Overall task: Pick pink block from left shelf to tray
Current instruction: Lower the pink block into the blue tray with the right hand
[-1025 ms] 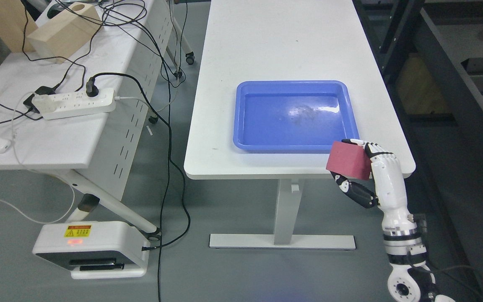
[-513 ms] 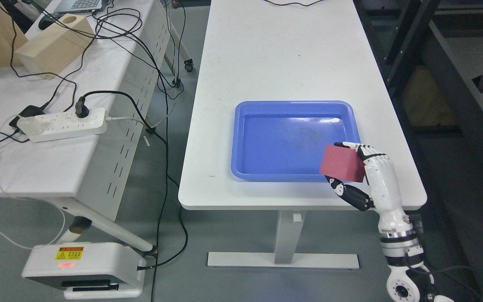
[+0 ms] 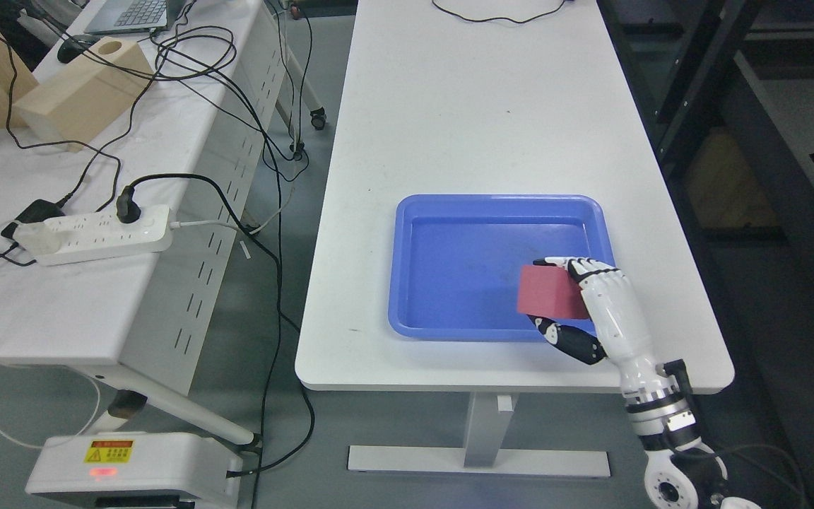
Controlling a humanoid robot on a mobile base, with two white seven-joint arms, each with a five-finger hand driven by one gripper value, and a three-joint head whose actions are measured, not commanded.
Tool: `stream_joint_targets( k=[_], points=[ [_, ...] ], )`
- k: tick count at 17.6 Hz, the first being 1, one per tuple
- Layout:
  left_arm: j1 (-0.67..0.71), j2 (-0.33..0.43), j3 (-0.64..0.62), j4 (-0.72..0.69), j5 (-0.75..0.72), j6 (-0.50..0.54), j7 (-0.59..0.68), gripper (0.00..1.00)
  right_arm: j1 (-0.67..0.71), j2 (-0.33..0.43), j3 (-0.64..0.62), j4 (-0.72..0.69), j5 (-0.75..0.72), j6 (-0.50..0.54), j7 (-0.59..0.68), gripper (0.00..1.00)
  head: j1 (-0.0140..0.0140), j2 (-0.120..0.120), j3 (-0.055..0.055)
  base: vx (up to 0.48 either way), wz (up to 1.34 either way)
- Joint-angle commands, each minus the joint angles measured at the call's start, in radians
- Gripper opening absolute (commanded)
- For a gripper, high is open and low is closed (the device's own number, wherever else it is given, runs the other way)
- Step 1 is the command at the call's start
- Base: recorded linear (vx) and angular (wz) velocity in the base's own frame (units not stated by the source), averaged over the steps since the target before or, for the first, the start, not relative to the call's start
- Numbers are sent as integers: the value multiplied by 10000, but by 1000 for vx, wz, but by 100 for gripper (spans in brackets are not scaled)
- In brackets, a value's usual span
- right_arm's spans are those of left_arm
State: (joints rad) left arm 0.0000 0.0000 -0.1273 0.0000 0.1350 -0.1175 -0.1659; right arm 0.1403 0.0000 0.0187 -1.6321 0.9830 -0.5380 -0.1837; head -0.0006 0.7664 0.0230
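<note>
1. Head view: the robot's white right hand, reaching in from the lower right, grips a pink foam-like cube block, fingers over its top and dark thumb beneath.
2. The block hangs over the near right corner of the shallow blue plastic tray, above its floor; whether it touches cannot be told.
3. The tray holds nothing else and sits on the long white desk.
4. The left hand is out of view.

Grey floor below me, long white table ahead, second white desk to my left (strewn with black cables and a power strip), dark shelving on my right.
</note>
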Motion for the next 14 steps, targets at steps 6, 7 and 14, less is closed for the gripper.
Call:
stream_joint_targets(
  k=[6,7,14],
  points=[
    [199,175,0,-175,0,-6,3,100,-7,-174,564,15,187,608,1176,6,0,0,0,85,7],
    [199,175,0,-175,0,-6,3,100,-7,-174,564,15,172,670,1284,6,0,0,0,76,10],
    [199,175,0,-175,0,-6,3,100,39,-174,549,0,-425,977,1407,33,0,0,0,69,2]
  ],
)
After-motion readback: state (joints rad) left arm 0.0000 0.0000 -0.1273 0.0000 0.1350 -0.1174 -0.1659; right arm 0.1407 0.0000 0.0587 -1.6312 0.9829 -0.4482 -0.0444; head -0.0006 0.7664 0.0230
